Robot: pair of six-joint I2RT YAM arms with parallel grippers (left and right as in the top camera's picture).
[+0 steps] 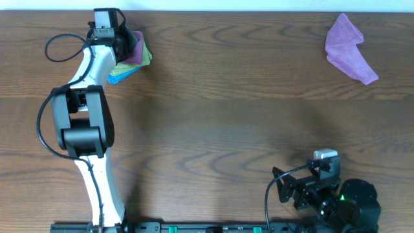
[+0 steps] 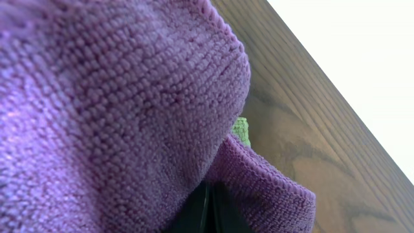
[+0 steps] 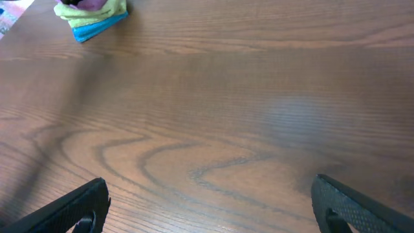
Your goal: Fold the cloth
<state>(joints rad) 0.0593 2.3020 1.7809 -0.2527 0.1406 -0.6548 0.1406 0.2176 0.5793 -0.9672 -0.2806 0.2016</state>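
Observation:
The pinkish-purple cloth (image 1: pixel 137 50) lies on top of a small stack at the table's far left corner. It fills the left wrist view (image 2: pixel 116 97), and a bit of it shows far off in the right wrist view (image 3: pixel 90 3). My left gripper (image 1: pixel 123 45) is down on this cloth, and its dark fingers (image 2: pixel 210 210) are pressed together with cloth bunched over them. My right gripper (image 1: pixel 291 188) is open and empty (image 3: pixel 210 207), well above bare wood at the near right.
Under the cloth lie a lime-green cloth (image 1: pixel 146 58) (image 2: pixel 240 131) (image 3: pixel 97 14) and a blue one (image 1: pixel 119 76) (image 3: pixel 97 29). A crumpled lavender-purple cloth (image 1: pixel 348 48) lies at the far right. The table's far edge (image 2: pixel 310 77) runs close behind the stack.

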